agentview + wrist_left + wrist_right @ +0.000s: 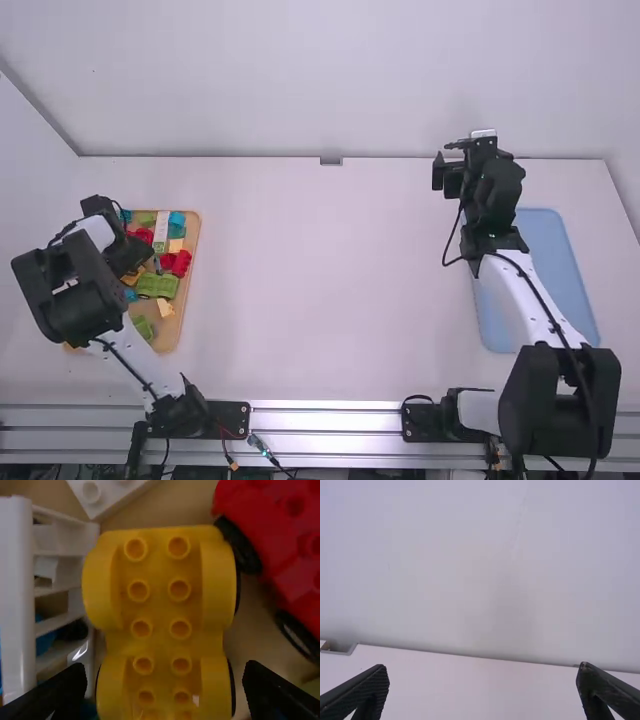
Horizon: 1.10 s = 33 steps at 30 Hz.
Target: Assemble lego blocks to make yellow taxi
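My left gripper (130,255) is low over the wooden tray of blocks at the left. In the left wrist view, my left gripper (165,680) stands open, its fingers on either side of a yellow car base (160,615) with black wheels and two rows of studs. Beside that base lie a red car base (285,545) and a white block (110,492). My right gripper (447,172) is raised near the table's far edge at the right; in the right wrist view this gripper (482,675) is open with nothing between its fingers.
The wooden tray (190,290) also holds green (158,285), teal and tan blocks. A white slatted piece (17,595) is close beside the yellow base. A blue tray (555,270) lies under and beside the right arm.
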Tool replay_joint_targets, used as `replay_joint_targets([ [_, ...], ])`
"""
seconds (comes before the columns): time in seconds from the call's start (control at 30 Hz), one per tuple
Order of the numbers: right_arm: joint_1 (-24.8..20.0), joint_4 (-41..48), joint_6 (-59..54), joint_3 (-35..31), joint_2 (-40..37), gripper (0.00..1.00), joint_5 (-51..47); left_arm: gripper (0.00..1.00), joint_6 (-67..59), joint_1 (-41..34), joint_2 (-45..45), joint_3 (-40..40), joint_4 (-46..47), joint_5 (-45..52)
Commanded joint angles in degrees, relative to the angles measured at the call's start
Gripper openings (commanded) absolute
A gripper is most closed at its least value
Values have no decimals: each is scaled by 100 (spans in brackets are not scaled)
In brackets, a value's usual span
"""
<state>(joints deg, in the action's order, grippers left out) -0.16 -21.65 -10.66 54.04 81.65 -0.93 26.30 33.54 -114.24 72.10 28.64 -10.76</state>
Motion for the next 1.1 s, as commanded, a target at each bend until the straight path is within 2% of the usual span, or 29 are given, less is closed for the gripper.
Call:
replay_joint_targets([
  [0.0, -9, 2, 35, 214, 55, 99, 4, 83, -33, 31, -48, -170, -79, -59],
  [0.07, -11, 0, 37, 214, 55, 99, 4, 83, 4, 22, -48, -219, -122, -31],
  [0.13, -17, -2, 35, 214, 55, 99, 7, 78, 2, 24, -48, -236, -122, 107],
  [0.2, -15, -2, 35, 214, 55, 99, 4, 65, 2, 24, -48, -219, -109, 96],
  [0.3, -17, -2, 35, 214, 55, 99, 2, 59, -24, 22, -46, -114, -68, 72],
  [0.4, -15, -2, 33, 214, 55, 99, 4, 39, -125, 20, -22, 310, 289, 68],
  [0.43, -15, -2, 33, 214, 55, 99, 4, 38, -122, 22, -17, 337, 315, 70],
  [0.53, -13, 0, 33, 214, 55, 99, -39, 24, -118, 0, 175, 772, 787, 94],
  [0.57, -17, 2, 33, 214, 55, 99, -35, 23, -125, -52, 264, 855, 898, 92],
  [0.6, -17, 2, 37, 214, 55, 99, -35, 18, -127, -131, 391, 931, 1003, 87],
  [0.73, -20, 2, 37, 214, 55, 99, -35, 17, -455, -557, 944, 953, 1099, 173],
  [0.77, -20, 2, 35, 214, 55, 99, -33, 14, -844, -857, 1215, 898, 1056, 315],
  [0.9, -9, 4, 35, 214, 55, 99, -28, 14, -2114, -1891, 1740, 831, 992, 798],
  [0.97, -15, 20, 39, 214, 55, 99, -15, 16, -2889, -2651, 1902, 831, 1047, 1051],
  [1.07, -15, 63, 33, 214, 55, 99, -13, 23, -3663, -3407, 1921, 833, 1196, 1165],
])
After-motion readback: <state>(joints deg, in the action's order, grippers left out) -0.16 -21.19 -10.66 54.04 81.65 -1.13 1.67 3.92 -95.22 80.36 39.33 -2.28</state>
